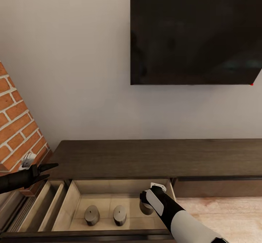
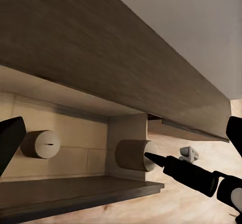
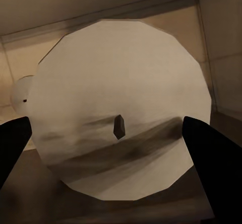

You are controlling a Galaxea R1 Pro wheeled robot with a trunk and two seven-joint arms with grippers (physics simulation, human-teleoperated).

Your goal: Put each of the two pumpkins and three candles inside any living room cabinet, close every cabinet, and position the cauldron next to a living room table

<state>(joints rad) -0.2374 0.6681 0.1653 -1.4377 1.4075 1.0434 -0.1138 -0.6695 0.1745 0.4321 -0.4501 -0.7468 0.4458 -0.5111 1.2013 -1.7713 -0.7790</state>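
In and above the open drawer (image 1: 69,206) of the cabinet (image 1: 156,157), three candles are seen. Two are upright near the drawer's front edge: one (image 1: 91,214) toward the front-left, a second (image 1: 119,215) just beside it at mid-front. The third candle (image 1: 146,208) is near the drawer's right wall, toward the back-right corner, partly hidden by the right arm.

In the right wrist view the third candle (image 3: 121,108) is seen end-on, wick at centre, between the two dark fingers (image 3: 212,158). The fingers hold it from either side. The right gripper (image 1: 147,199) holds this candle up above the drawer floor.

The left gripper (image 1: 45,172) is held above the cabinet's front-left corner, fingers apart, nothing between them. In its wrist view two candles (image 2: 41,143) (image 2: 132,154) are seen under the cabinet top.

A narrower compartment (image 1: 43,206) lies left of the drawer. A brick wall (image 1: 16,126) and a dark screen (image 1: 196,34) are noted behind.
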